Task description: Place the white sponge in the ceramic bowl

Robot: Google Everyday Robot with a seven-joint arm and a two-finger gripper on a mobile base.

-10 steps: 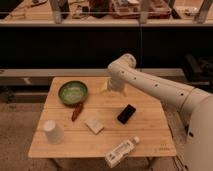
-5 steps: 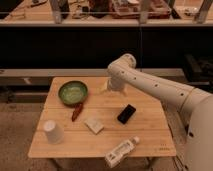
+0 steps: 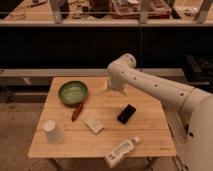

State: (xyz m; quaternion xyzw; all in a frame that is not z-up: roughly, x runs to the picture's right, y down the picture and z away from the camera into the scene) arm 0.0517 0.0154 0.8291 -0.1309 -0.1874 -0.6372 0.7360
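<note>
A: Where is the sponge (image 3: 93, 125)?

B: Flat on the table (image 3: 145, 131), about the middle, towards the near edge; the bowl (image 3: 60, 94) is far-left of it, well apart; a red thing (image 3: 76, 112) lies between them.

A: And the gripper (image 3: 108, 86)?

B: Over the far edge, just right of the bowl, tucked under the arm's bend; it is open.

A: How does the sponge lie?

B: Skewed to the table edges; its long axis seems to run far-left to near-right; the phone (image 3: 126, 114) on its right slants the other way.

A: What could go wrong?

B: The pad is thin; a grasp not squared across its short side could push it away or pinch only a corner; coming down too far would press into the wood; a low carry towards the bowl might knock the red thing; a release at the rim could leave the sponge hanging out.
</note>
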